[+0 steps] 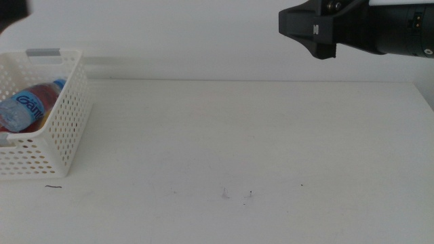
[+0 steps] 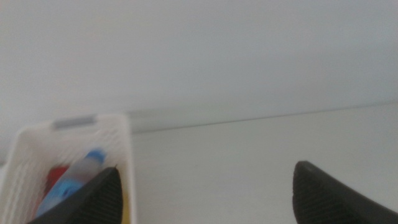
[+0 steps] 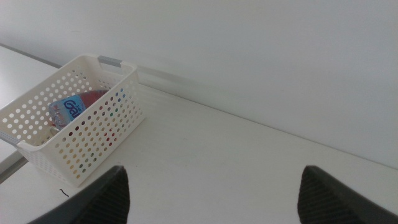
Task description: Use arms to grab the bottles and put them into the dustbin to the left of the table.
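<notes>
The white perforated dustbin (image 1: 64,132) stands at the table's left edge. Inside it lie a clear water bottle with a blue cap and label (image 1: 24,108) and a red can (image 1: 44,91) behind it. My right arm (image 1: 366,24) hangs high at the back right, far from the bin. In the right wrist view my right gripper (image 3: 211,196) is open and holds nothing, and the dustbin (image 3: 93,134) and water bottle (image 3: 69,107) show beyond it. My left gripper (image 2: 205,193) is open and holds nothing, high above the dustbin's level, with the water bottle (image 2: 78,177) and red can (image 2: 57,177) showing inside.
The white table (image 1: 258,149) carries only a few dark specks (image 1: 249,194) near the front. A plain white wall rises behind it. A dark bit of the left arm (image 1: 12,10) shows in the top left corner of the middle view.
</notes>
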Action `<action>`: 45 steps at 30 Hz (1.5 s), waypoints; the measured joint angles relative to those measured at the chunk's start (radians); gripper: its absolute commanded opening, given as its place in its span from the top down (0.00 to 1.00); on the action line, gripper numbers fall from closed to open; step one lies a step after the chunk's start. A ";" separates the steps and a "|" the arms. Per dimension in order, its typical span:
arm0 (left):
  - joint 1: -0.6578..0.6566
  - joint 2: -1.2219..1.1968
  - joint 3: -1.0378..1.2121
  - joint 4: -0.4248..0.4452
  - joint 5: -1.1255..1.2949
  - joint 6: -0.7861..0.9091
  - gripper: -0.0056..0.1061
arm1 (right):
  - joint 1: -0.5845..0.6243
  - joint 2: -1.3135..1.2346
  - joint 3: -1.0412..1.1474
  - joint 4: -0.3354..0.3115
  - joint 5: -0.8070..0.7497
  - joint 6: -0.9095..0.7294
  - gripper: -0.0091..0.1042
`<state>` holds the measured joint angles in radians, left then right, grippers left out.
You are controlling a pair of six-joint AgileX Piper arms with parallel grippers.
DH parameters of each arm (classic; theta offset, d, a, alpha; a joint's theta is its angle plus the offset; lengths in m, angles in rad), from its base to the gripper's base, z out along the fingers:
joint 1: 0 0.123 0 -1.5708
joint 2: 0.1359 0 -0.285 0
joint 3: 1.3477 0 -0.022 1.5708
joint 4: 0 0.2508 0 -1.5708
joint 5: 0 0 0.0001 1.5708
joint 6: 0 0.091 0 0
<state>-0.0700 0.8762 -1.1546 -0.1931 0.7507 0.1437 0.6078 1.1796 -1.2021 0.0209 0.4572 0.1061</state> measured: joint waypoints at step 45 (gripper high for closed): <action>0.000 -0.868 1.055 0.088 -0.422 -0.129 0.11 | -0.519 -0.974 1.083 -0.021 -0.202 0.002 0.20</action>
<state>-0.0700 0.0083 -0.0995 -0.1053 0.3285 0.0144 0.0884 0.2051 -0.1187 0.0000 0.2553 0.1081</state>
